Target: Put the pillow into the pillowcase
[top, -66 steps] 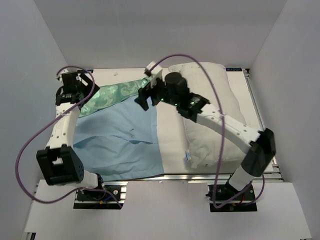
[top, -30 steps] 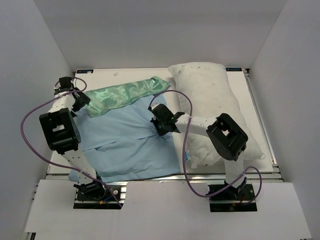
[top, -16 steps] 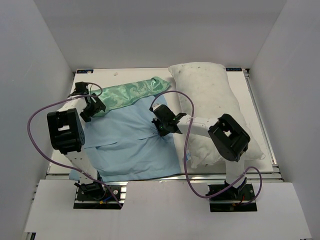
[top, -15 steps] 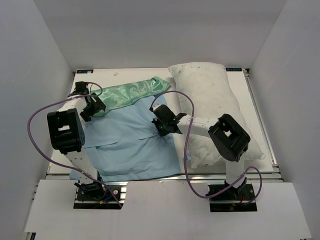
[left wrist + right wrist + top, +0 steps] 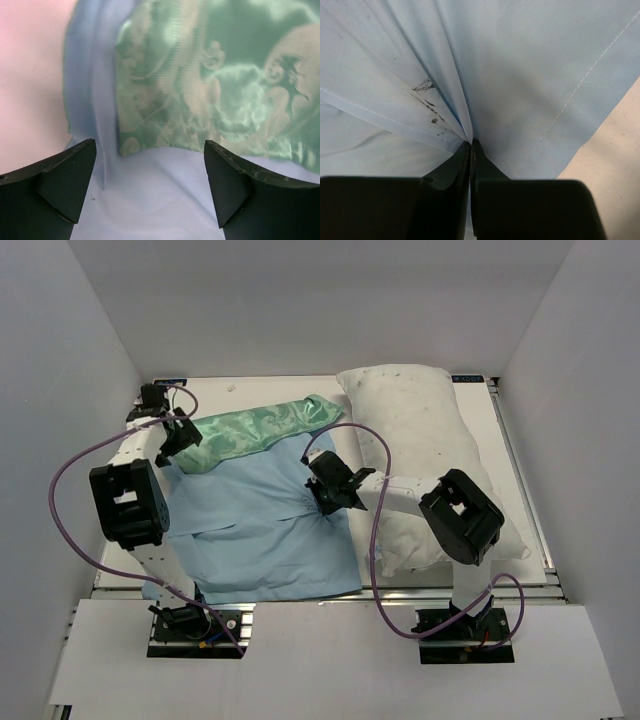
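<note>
Bright, even light; blurry wrist close-ups

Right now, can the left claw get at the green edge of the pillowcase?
Probably yes. The left claw is open over the pillowcase, whose green edge shows in the claw's gap with nothing covering it. The right claw pinches the blue side elsewhere.

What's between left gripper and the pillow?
Top view: the pillowcase, its green patterned fold running from the left gripper nearly to the pillow.
</note>
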You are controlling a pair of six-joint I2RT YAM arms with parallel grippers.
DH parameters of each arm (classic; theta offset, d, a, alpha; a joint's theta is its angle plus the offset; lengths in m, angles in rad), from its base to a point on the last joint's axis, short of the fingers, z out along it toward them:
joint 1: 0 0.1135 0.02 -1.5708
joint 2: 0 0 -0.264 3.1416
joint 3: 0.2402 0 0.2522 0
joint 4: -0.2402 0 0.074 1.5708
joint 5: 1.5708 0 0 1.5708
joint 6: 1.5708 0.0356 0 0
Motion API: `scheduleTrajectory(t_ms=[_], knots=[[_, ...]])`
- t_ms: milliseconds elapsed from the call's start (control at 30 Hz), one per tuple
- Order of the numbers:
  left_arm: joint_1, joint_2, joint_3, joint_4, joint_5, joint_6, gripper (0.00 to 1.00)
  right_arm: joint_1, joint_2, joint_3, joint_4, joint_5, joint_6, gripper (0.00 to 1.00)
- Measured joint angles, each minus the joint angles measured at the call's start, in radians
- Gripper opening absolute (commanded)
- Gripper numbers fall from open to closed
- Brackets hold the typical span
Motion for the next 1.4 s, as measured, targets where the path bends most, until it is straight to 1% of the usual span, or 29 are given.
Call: scheduleTrajectory(t_ms=[67,133,233,267,300,333,400,500,633,733,1067,1100,1133,1167,1267,1300,1367,1400], knots=[[-0.013,0.0,0.008,0.011,0.024,0.061,0.98,0.0,-0.001,-0.002,0.0,0.0,0.001,0.04],[-0.057,0.001,0.014,0.023,0.05,0.169,0.98,0.0,-0.002,-0.003,0.001,0.0,0.001,0.04],[-0.2,0.013,0.028,0.038,0.024,0.343,0.98,0.0,-0.002,-0.003,0.0,0.0,0.001,0.04],[-0.235,0.019,0.033,0.042,0.014,0.375,0.98,0.0,-0.002,-0.003,-0.001,0.0,0.001,0.04],[-0.3,0.04,0.045,0.047,-0.001,0.432,0.98,0.0,-0.003,-0.003,-0.003,0.0,0.001,0.04],[-0.343,0.062,0.059,0.043,-0.008,0.47,0.98,0.0,-0.005,-0.005,-0.003,0.0,0.001,0.04],[-0.386,0.098,0.071,0.045,-0.02,0.526,0.98,-0.001,-0.01,-0.012,-0.004,0.0,0.002,0.04],[-0.375,0.126,0.069,0.038,-0.036,0.592,0.98,-0.002,-0.017,-0.022,-0.005,0.0,0.003,0.04],[-0.338,0.128,0.062,0.047,-0.079,0.64,0.98,-0.007,-0.018,-0.024,-0.003,-0.004,0.004,0.04],[-0.323,0.129,0.062,0.056,-0.11,0.659,0.98,-0.011,-0.018,-0.024,-0.003,-0.009,0.004,0.04],[-0.317,0.14,0.033,0.074,-0.101,0.695,0.97,-0.021,-0.018,-0.026,-0.002,-0.028,0.009,0.04],[-0.315,0.145,0.031,0.075,-0.101,0.695,0.93,-0.021,-0.018,-0.026,-0.002,-0.028,0.009,0.04],[-0.313,0.15,0.028,0.076,-0.101,0.694,0.9,-0.022,-0.018,-0.026,-0.002,-0.029,0.009,0.04],[-0.309,0.156,0.027,0.075,-0.103,0.694,0.83,-0.023,-0.018,-0.026,-0.002,-0.029,0.01,0.04],[-0.296,0.17,0.028,0.08,-0.114,0.683,0.7,-0.026,-0.021,-0.031,0.0,-0.034,0.012,0.04],[-0.29,0.175,0.031,0.081,-0.12,0.675,0.6,-0.027,-0.023,-0.034,0.0,-0.035,0.012,0.04],[-0.275,0.187,0.04,0.094,-0.134,0.66,0.49,-0.029,-0.025,-0.037,0.0,-0.037,0.012,0.04],[-0.267,0.193,0.05,0.105,-0.141,0.653,0.32,-0.03,-0.025,-0.037,0.0,-0.037,0.012,0.04]])
